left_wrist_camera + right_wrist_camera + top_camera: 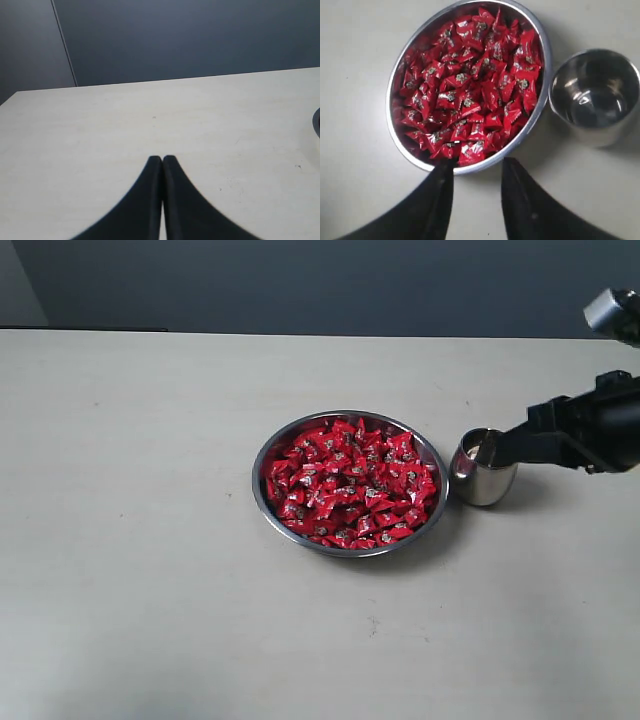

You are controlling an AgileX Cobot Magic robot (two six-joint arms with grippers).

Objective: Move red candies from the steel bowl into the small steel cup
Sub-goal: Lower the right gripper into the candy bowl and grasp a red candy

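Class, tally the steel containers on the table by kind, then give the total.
steel bowl: 1
small steel cup: 1
Total: 2
The red candies are heaped in the bowl, overlapping too much to count.

Cup just right of bowl

The black right arm runs off the exterior view's edge; the right tool hides part of the rim of the small shiny steel cup. The left wrist view catches only a sliver of the wide shallow steel bowl. Marks on the red-wrapped candies are unreadably small.
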